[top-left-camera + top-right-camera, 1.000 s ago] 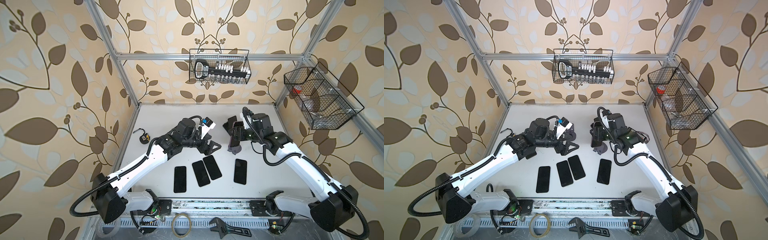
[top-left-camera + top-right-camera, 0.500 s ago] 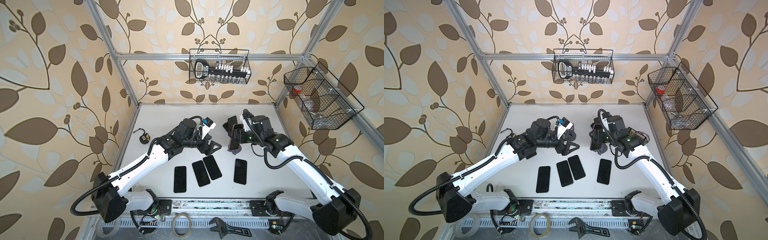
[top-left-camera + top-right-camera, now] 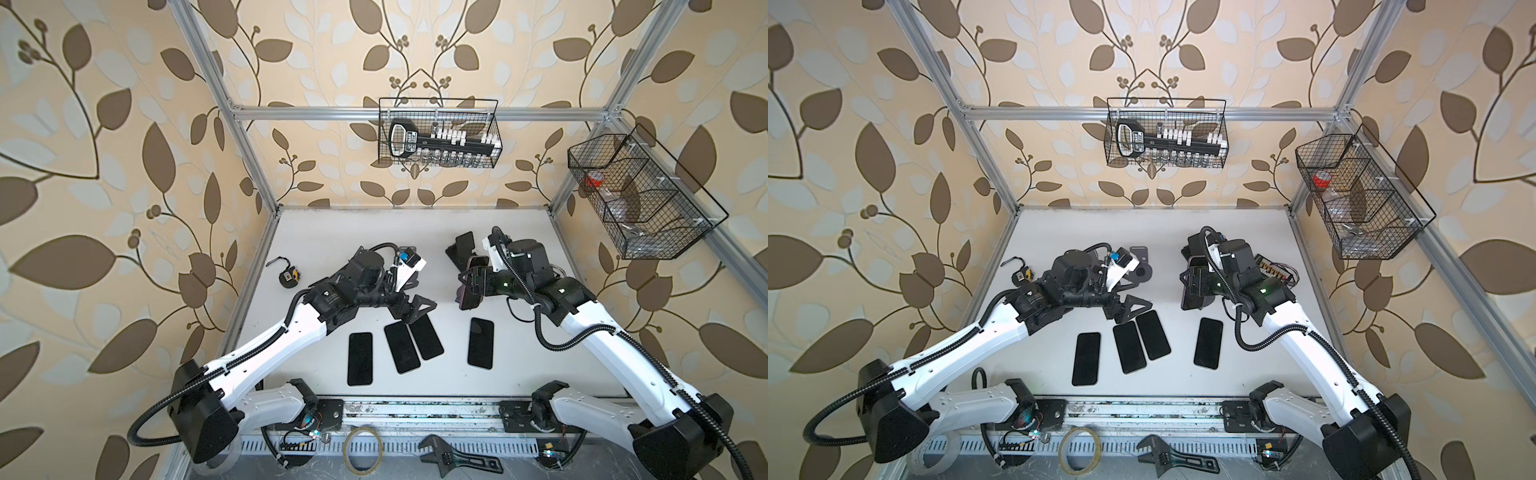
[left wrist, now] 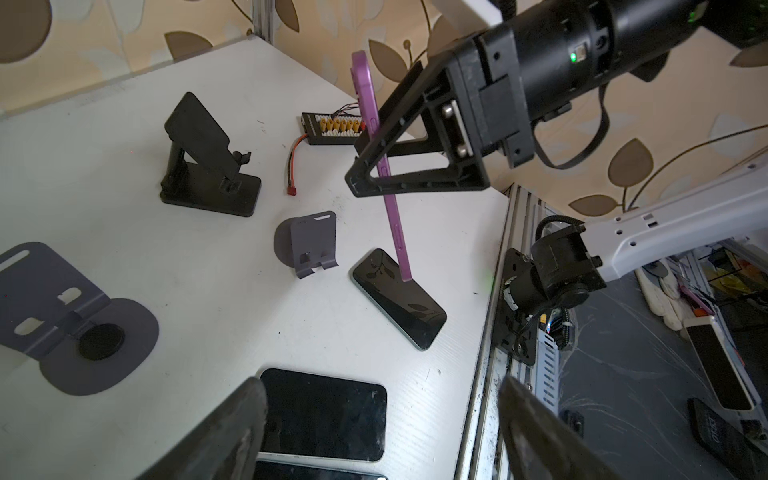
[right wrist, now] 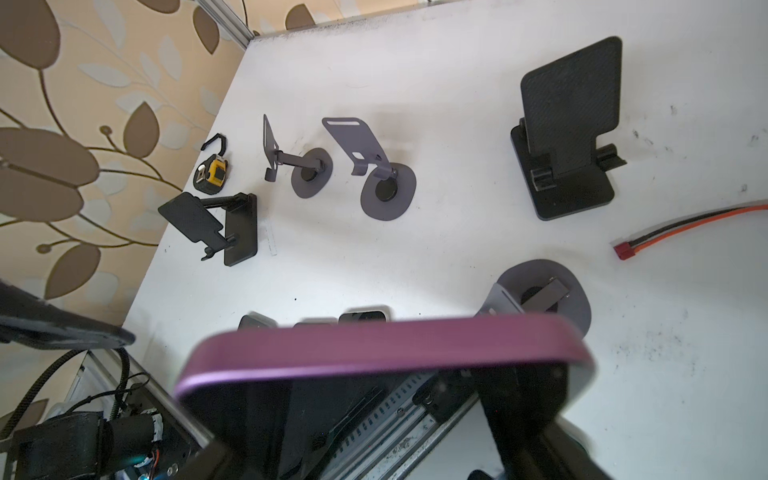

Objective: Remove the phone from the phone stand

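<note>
My right gripper [image 3: 467, 283] [image 3: 1190, 286] [image 4: 365, 166] is shut on the purple phone [image 3: 470, 291] [image 3: 1187, 297] [image 4: 388, 195] [image 5: 374, 345]. It grips the phone by its long side edges and holds it on edge in the air. The small grey phone stand [image 4: 309, 241] [image 5: 540, 299] stands empty on the white table just beyond the phone; in both top views the phone and the arm hide most of it. My left gripper [image 3: 415, 309] [image 3: 1129, 309] [image 4: 380, 399] is open and holds nothing. It hovers over the far ends of two flat phones.
Several dark phones [image 3: 360, 358] [image 3: 481, 343] [image 3: 1208, 343] lie flat near the front edge. A black stand [image 3: 462, 245] [image 4: 203, 158] and more grey stands [image 3: 1140, 257] [image 5: 386, 174] sit farther back. A tape measure [image 3: 289, 277] lies left, a connector board [image 3: 1273, 270] right.
My right gripper has drifted slightly toward the front edge with the purple phone and its wrist has turned a little. The left arm has hardly moved.
</note>
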`<action>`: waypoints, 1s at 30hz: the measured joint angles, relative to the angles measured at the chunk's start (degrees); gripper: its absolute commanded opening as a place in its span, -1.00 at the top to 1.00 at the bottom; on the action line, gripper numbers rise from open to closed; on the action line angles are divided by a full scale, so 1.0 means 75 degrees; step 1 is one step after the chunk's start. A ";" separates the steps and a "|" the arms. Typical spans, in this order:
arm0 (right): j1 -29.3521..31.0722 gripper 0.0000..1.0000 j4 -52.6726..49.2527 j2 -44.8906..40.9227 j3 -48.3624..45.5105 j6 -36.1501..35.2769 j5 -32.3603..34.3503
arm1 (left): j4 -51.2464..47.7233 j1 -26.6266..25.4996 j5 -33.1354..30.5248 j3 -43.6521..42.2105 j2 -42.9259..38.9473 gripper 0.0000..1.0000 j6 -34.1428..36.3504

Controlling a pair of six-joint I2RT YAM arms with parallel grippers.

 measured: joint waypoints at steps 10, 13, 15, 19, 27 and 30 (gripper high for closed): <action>0.0009 -0.06 -0.0321 0.0000 -0.0003 0.0111 -0.0169 | 0.0227 0.0000 0.0093 -0.0970 -0.1396 -0.78 0.1037; 0.0041 -0.06 -0.0513 -0.0017 0.0012 0.0230 -0.0178 | 0.0248 0.0000 0.0067 -0.0979 -0.1661 -0.78 0.1145; 0.0052 -0.06 -0.0650 -0.0076 0.0012 0.0318 -0.0172 | 0.0353 0.0000 0.0055 -0.1035 -0.1845 -0.78 0.1157; 0.0064 -0.06 -0.0819 -0.0358 0.0012 0.0510 -0.0146 | 0.0446 0.0000 -0.0055 -0.1087 -0.1961 -0.78 0.1145; 0.0064 -0.05 -0.1026 -0.0790 -0.0114 0.0734 -0.0090 | 0.0565 0.0000 -0.0128 -0.1186 -0.1894 -0.78 0.1107; 0.0067 -0.05 -0.1090 -0.0842 -0.0248 0.0781 -0.0093 | 0.0565 0.0000 -0.0143 -0.1186 -0.1877 -0.78 0.1110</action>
